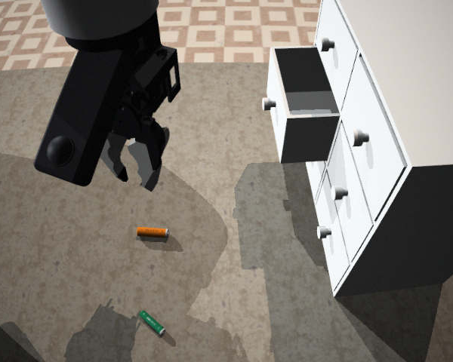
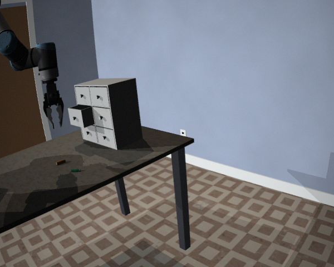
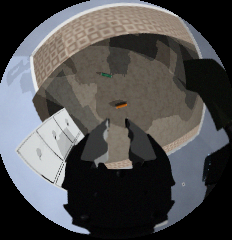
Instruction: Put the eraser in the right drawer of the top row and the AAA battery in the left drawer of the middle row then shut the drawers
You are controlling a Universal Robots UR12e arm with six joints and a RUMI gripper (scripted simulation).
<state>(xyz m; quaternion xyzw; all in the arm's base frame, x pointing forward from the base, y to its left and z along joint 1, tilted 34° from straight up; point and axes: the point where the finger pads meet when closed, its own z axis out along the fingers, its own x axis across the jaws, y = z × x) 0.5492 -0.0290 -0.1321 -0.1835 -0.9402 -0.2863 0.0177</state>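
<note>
My gripper (image 1: 136, 184) (image 2: 57, 126) (image 3: 117, 119) is partly open and empty, high above the table in front of the chest (image 1: 426, 234) (image 2: 123, 114). A slim green battery (image 1: 152, 323) (image 2: 75, 170) (image 3: 106, 75), seemingly the AAA, lies on the table. A thicker orange battery (image 1: 152, 232) (image 2: 60, 162) (image 3: 121, 106) lies beyond it, nearer the gripper. The left middle drawer (image 1: 309, 138) (image 2: 88, 117) stands pulled out; nothing shows in the visible part of its inside. The right top drawer (image 1: 379, 164) (image 2: 103, 102) looks shut. No eraser is in view.
The chest stands upright near the table's end. Its other drawers look shut, with knobs sticking out, such as the left top knob (image 1: 327, 44) (image 2: 82, 95). The pulled-out drawer juts over the table (image 1: 203, 101) (image 2: 161, 138).
</note>
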